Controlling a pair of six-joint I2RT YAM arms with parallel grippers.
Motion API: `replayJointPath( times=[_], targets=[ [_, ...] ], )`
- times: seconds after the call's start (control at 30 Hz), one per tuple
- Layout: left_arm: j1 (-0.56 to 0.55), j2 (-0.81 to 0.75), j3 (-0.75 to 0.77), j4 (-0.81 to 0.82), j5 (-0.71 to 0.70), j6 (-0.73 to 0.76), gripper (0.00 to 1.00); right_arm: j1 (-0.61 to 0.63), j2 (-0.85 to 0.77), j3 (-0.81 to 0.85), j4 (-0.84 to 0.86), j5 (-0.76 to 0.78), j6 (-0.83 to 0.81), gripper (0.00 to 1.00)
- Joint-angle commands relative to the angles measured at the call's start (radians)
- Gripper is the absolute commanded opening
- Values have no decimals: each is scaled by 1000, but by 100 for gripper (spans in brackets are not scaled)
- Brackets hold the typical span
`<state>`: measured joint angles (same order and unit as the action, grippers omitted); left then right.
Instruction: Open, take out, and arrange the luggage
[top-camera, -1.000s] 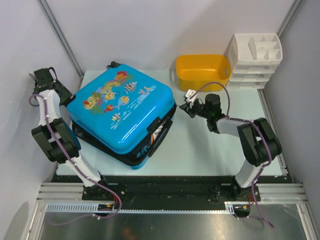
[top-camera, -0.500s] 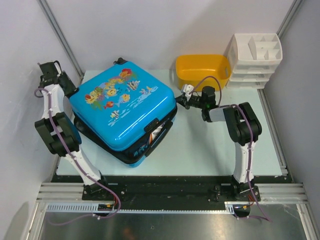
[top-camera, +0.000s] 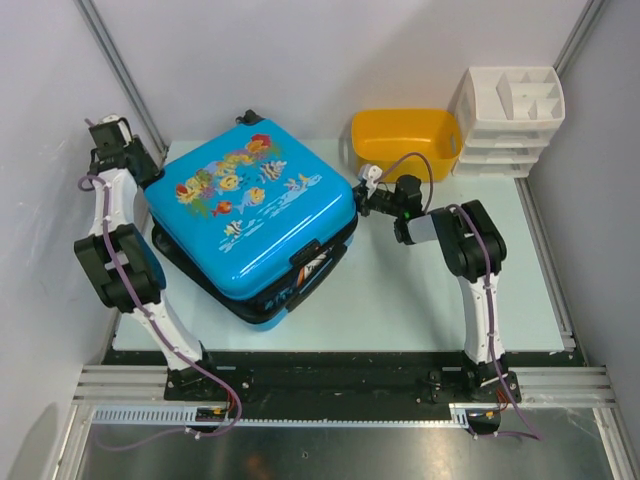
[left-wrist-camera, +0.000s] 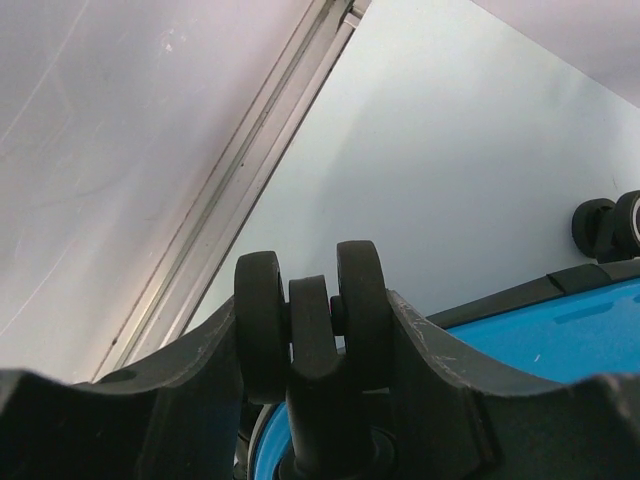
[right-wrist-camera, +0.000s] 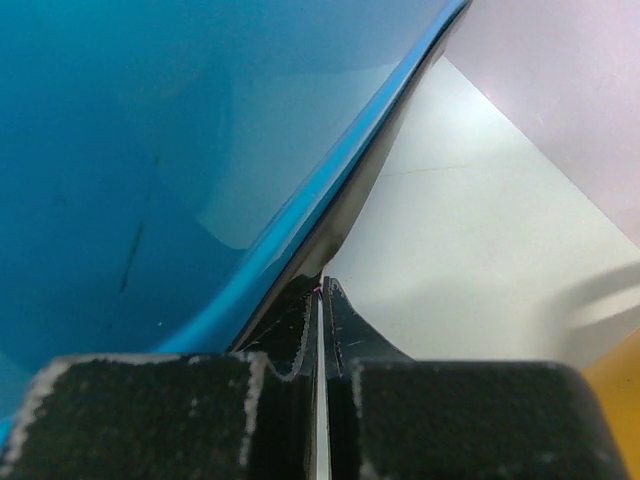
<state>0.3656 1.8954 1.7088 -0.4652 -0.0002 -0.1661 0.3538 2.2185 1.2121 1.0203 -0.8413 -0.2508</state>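
The luggage (top-camera: 250, 210), a bright-blue fish-print suitcase, lies flat on the table's left half, with its top shell shifted off the lower shell. My left gripper (top-camera: 128, 158) is at its far left corner. In the left wrist view it (left-wrist-camera: 312, 345) is half open, gripping a black twin wheel (left-wrist-camera: 310, 310), with blue shell (left-wrist-camera: 560, 340) beside it. My right gripper (top-camera: 362, 192) is at the suitcase's right corner. In the right wrist view it (right-wrist-camera: 322, 295) is shut, tips against the dark edge band under the blue shell (right-wrist-camera: 150, 150).
A yellow tub (top-camera: 400, 115) stands just behind my right gripper. A white drawer organizer (top-camera: 510, 120) is at the back right. The left wall and its metal post (top-camera: 120, 70) are close to my left gripper. A second suitcase wheel (left-wrist-camera: 605, 225) shows at the back.
The suitcase has slid and turned toward the back. My right gripper moved left to the suitcase's right corner. My left gripper moved back and right with the wheel.
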Motion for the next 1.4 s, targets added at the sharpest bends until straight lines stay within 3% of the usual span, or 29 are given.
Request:
replayJointPath(
  times=[0.0, 0.13, 0.17, 0.2, 0.23, 0.43, 0.6, 0.73, 0.87, 0.97, 1.1, 1.2, 1.37],
  targets=[
    [-122, -81, -66, -20, 243, 155, 0, 88, 72, 160, 185, 108, 50, 0],
    [-122, -88, -78, -16, 241, 143, 0, 114, 113, 202, 228, 165, 88, 0],
    [-119, -96, -80, -16, 233, 139, 0, 122, 113, 202, 233, 174, 96, 4],
    [-116, -98, -84, -15, 230, 134, 0, 123, 101, 202, 225, 191, 105, 29],
    [-110, -110, -87, -16, 230, 117, 0, 123, 90, 199, 209, 195, 113, 36],
    [-2, -171, -143, -16, 241, 37, 0, 68, -132, 118, -90, 231, -8, 65],
    [84, -235, -238, -13, 229, 17, 0, 16, -328, 116, -567, 238, -83, 87],
    [102, -295, -311, -3, 212, -1, 0, -1, -503, 116, -900, 258, -96, 93],
    [104, -354, -386, 7, 181, -32, 0, -9, -630, 87, -1239, 295, -27, 91],
    [114, -419, -449, 8, 141, -58, 0, 7, -732, 2, -1357, 272, 88, 88],
    [134, -498, -532, 7, 91, -107, 0, 115, -836, -143, -1390, 257, 172, 85],
    [142, -583, -603, 5, 63, -145, 0, 241, -873, -239, -1318, 269, 208, 83],
    [182, -685, -707, -30, 2, -236, 0, 335, -783, -275, -1149, 304, 245, 82]
  ],
)
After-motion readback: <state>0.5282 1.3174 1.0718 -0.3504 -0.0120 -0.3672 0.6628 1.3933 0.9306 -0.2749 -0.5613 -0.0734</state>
